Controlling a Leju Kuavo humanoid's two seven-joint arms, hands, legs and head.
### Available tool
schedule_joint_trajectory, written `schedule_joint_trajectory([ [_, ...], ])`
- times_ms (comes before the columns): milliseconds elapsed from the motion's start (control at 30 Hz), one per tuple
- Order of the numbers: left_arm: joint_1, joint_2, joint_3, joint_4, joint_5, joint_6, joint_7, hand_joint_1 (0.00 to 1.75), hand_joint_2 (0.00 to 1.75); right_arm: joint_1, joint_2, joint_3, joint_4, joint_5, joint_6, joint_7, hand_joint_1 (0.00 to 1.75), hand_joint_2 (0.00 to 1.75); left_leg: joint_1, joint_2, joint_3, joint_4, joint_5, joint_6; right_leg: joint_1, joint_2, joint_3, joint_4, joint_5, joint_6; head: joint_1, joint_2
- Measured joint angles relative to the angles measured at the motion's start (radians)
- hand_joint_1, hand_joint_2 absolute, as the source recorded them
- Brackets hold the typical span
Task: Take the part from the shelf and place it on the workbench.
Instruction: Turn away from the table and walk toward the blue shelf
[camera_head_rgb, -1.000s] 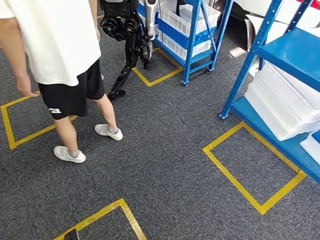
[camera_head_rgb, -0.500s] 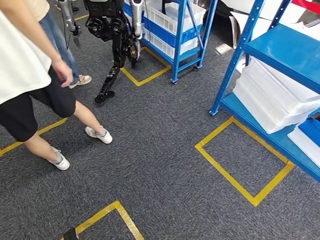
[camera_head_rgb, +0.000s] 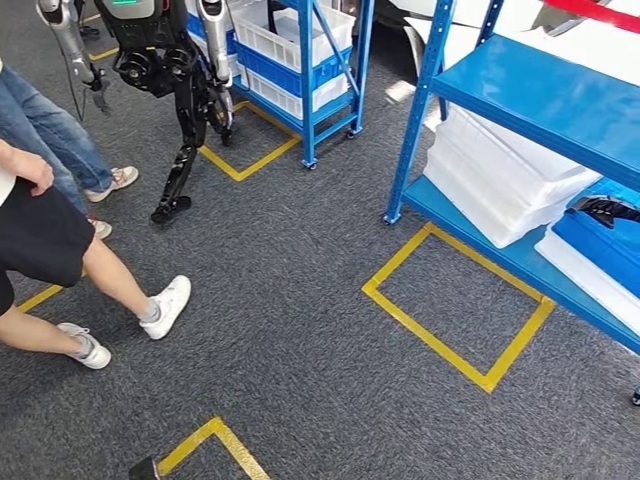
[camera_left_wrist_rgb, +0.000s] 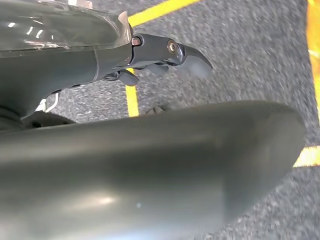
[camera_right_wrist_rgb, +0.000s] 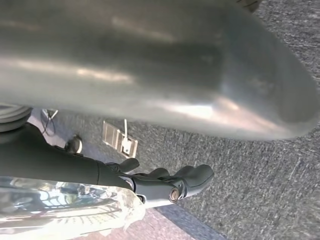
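Approach step: both arms hang, left hand and right hand loosely curled, holding nothing, shelf ahead needs reaching.

This is a robot test floor laid out like a small warehouse or factory cell. Grey carpet is marked with yellow tape squares, one of them just in front of a blue steel shelf rack stacked with white foam trays. Beyond that rack stands a smaller blue wheeled rack holding white plastic crates, and beside it another humanoid robot stands on a taped square with people close by.
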Motion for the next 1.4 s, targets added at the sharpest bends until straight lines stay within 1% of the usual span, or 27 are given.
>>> schedule_joint_trajectory([
  [33,0.0,0.0,0.0,0.0,0.0,-0.002,-0.001,0.0,0.0,0.0,0.0,0.0,0.0,0.0,0.0,0.0,0.0,0.0,-0.001,-0.008,0.006,-0.018,0.001,0.002,0.0,0.005,-0.003,0.001,-0.001,0.005,0.0,0.0],
  [100,-0.002,-0.001,0.0,0.0,0.0,-0.006,-0.003,0.0,0.0,0.004,0.0,0.0,0.0,0.001,0.0,0.0,0.0,0.0,-0.003,-0.007,0.006,-0.022,0.001,0.008,-0.003,0.013,-0.007,0.0,-0.001,0.017,0.0,0.0],
  [167,-0.004,-0.001,0.0,0.0,0.001,-0.01,-0.003,0.0,0.0,0.007,0.0,0.0,0.0,0.003,0.0,0.001,0.0,0.0,-0.001,0.003,0.008,-0.027,0.004,0.018,-0.005,-0.007,-0.013,0.019,-0.018,0.029,0.002,0.0],
  [200,-0.005,-0.002,0.0,0.0,0.0,-0.013,-0.001,0.0,0.0,0.006,0.0,0.0,0.0,0.004,0.0,0.001,0.0,0.0,0.002,0.01,0.01,-0.03,0.005,0.023,-0.005,-0.024,-0.029,0.055,-0.041,0.034,0.002,0.0],
  [267,-0.003,-0.002,0.0,0.0,0.0,-0.016,0.002,0.0,0.0,0.002,0.0,0.0,0.0,0.006,0.001,0.001,0.0,0.0,0.002,0.027,0.011,-0.031,0.003,0.029,-0.007,-0.052,-0.091,0.184,-0.105,0.044,0.003,0.0],
  [300,-0.001,-0.001,0.0,0.0,0.0,-0.017,0.003,0.0,0.0,0.001,0.0,0.0,0.0,0.008,0.001,0.001,0.0,0.0,0.002,0.035,0.012,-0.031,0.002,0.03,-0.008,-0.056,-0.122,0.247,-0.128,0.048,0.003,0.0],
  [333,-0.001,-0.001,0.0,0.0,0.0,-0.019,0.003,0.0,0.0,0.001,-0.001,0.0,0.0,0.009,0.002,0.001,0.0,0.0,0.001,0.042,0.013,-0.031,0.0,0.03,-0.009,-0.058,-0.142,0.283,-0.132,0.05,0.003,0.0],
  [367,-0.001,-0.001,0.0,0.0,0.0,-0.022,0.002,0.0,0.0,0.002,-0.001,0.0,0.0,0.01,0.003,0.001,0.0,0.0,0.001,0.048,0.014,-0.031,-0.002,0.03,-0.01,-0.061,-0.14,0.278,-0.116,0.052,0.003,0.0],
  [400,-0.001,-0.001,0.0,0.0,0.0,-0.026,0.001,0.0,0.0,0.003,-0.001,0.0,0.0,0.011,0.004,0.001,0.0,0.0,0.002,0.052,0.018,-0.031,-0.004,0.028,-0.011,-0.065,-0.119,0.231,-0.082,0.052,0.003,0.0],
  [433,-0.001,-0.001,0.0,0.0,0.0,-0.029,0.0,0.0,0.0,0.004,-0.002,0.0,0.0,0.012,0.006,0.001,0.0,0.0,0.001,0.056,0.022,-0.031,-0.006,0.025,-0.01,-0.075,-0.083,0.156,-0.042,0.049,0.003,0.0],
  [500,-0.002,-0.001,0.001,0.0,0.0,-0.034,-0.003,0.0,0.0,0.002,-0.003,0.0,0.0,0.015,0.007,0.001,0.0,0.0,-0.003,0.064,0.028,-0.03,-0.012,0.018,-0.004,-0.099,-0.026,0.033,0.004,0.039,0.002,0.0],
  [567,-0.002,-0.001,0.001,0.0,0.0,-0.036,-0.004,0.0,0.0,-0.001,-0.003,0.0,0.0,0.017,0.007,0.001,0.0,0.0,-0.006,0.074,0.031,-0.032,-0.015,0.008,0.003,-0.104,-0.015,0.003,0.005,0.026,0.001,0.0],
  [667,-0.003,-0.002,0.001,0.0,0.001,-0.036,-0.003,0.0,0.0,0.0,-0.004,0.0,0.0,0.017,0.007,0.002,0.0,0.0,-0.003,0.077,0.035,-0.024,-0.03,-0.007,0.0,-0.086,-0.011,-0.007,0.011,0.006,0.0,0.0],
  [733,-0.003,-0.001,0.001,0.0,0.0,-0.036,-0.002,0.0,0.0,-0.001,-0.004,0.0,0.0,0.018,0.007,0.003,0.0,0.0,-0.001,0.056,0.001,0.058,-0.082,-0.012,-0.004,-0.075,-0.007,-0.014,0.016,-0.006,-0.001,0.0],
  [800,0.0,-0.001,0.001,0.0,0.0,-0.036,-0.001,0.0,0.0,-0.002,-0.005,0.0,0.0,0.018,0.007,0.004,0.0,0.0,-0.002,0.04,-0.063,0.195,-0.142,-0.014,-0.004,-0.06,-0.007,-0.014,0.016,-0.011,-0.002,0.0],
  [833,0.001,-0.001,0.001,0.0,0.001,-0.036,-0.001,0.0,0.0,-0.002,-0.005,0.0,0.0,0.018,0.007,0.005,0.0,0.0,-0.002,0.037,-0.088,0.241,-0.151,-0.015,-0.003,-0.051,-0.006,-0.013,0.015,-0.011,-0.002,0.0],
  [867,0.002,-0.001,0.001,0.0,0.001,-0.036,-0.001,0.0,0.0,-0.001,-0.005,0.0,0.0,0.018,0.007,0.006,0.0,0.0,-0.002,0.035,-0.097,0.25,-0.139,-0.014,-0.003,-0.042,-0.005,-0.013,0.014,-0.012,-0.002,0.0],
  [900,0.003,-0.001,0.001,0.0,0.001,-0.036,0.0,0.0,0.0,-0.001,-0.005,0.0,0.0,0.019,0.007,0.006,0.0,0.0,-0.001,0.034,-0.087,0.218,-0.108,-0.012,-0.003,-0.032,-0.002,-0.012,0.013,-0.011,-0.002,0.0],
  [967,0.002,-0.001,0.001,0.0,0.0,-0.036,0.0,0.0,0.0,-0.001,-0.004,0.0,0.0,0.019,0.007,0.007,0.0,0.0,0.0,0.018,-0.034,0.086,-0.031,-0.006,-0.002,-0.014,0.002,-0.008,0.007,-0.006,-0.001,0.0],
  [1033,0.001,0.0,0.001,0.0,0.0,-0.037,-0.001,0.0,0.0,-0.001,-0.004,0.0,0.0,0.02,0.007,0.007,0.0,0.0,0.001,-0.004,0.0,-0.002,0.002,-0.001,-0.001,0.001,-0.002,0.0,0.002,0.004,-0.001,0.0],
  [1067,0.001,0.0,0.002,0.0,0.0,-0.037,-0.001,0.0,0.0,-0.001,-0.005,0.0,0.0,0.021,0.007,0.007,0.0,0.0,0.0,-0.01,0.003,-0.014,0.001,0.002,-0.001,0.006,-0.006,0.002,0.001,0.01,0.0,0.0],
  [1133,-0.001,0.0,0.002,0.0,0.0,-0.038,-0.002,0.0,0.0,0.003,-0.006,0.0,0.0,0.021,0.007,0.007,0.0,0.0,-0.002,-0.005,0.003,-0.019,0.003,0.01,-0.005,0.009,-0.01,0.005,-0.001,0.021,0.0,0.0],
  [1200,-0.003,-0.001,0.002,0.0,0.0,-0.039,-0.002,0.0,0.0,0.005,-0.006,0.0,0.0,0.022,0.007,0.007,0.0,0.0,0.001,0.006,0.007,-0.023,0.005,0.021,-0.004,-0.018,-0.025,0.048,-0.029,0.031,0.001,0.0],
  [1267,-0.003,-0.001,0.002,0.0,0.0,-0.04,-0.002,0.0,0.0,0.002,-0.005,0.0,0.0,0.022,0.007,0.007,0.0,0.0,0.002,0.021,0.009,-0.024,0.003,0.028,-0.003,-0.05,-0.077,0.165,-0.092,0.04,0.002,0.0],
  [1333,-0.002,-0.001,0.002,0.0,0.0,-0.04,-0.002,0.0,0.0,-0.001,-0.006,0.0,0.0,0.023,0.008,0.007,0.0,0.0,0.001,0.037,0.009,-0.024,0.001,0.03,-0.005,-0.058,-0.138,0.287,-0.141,0.045,0.002,0.0],
  [1367,-0.002,-0.001,0.002,0.0,0.0,-0.04,-0.002,0.0,0.0,0.0,-0.006,0.0,0.0,0.023,0.008,0.007,0.0,0.0,0.001,0.043,0.01,-0.024,0.0,0.03,-0.006,-0.06,-0.148,0.306,-0.138,0.046,0.002,0.0],
  [1400,-0.002,-0.001,0.002,0.0,0.0,-0.04,-0.002,0.0,0.0,0.001,-0.006,0.0,0.0,0.023,0.008,0.007,0.0,0.0,0.001,0.048,0.013,-0.024,-0.002,0.029,-0.006,-0.062,-0.138,0.281,-0.113,0.046,0.002,0.0],
])
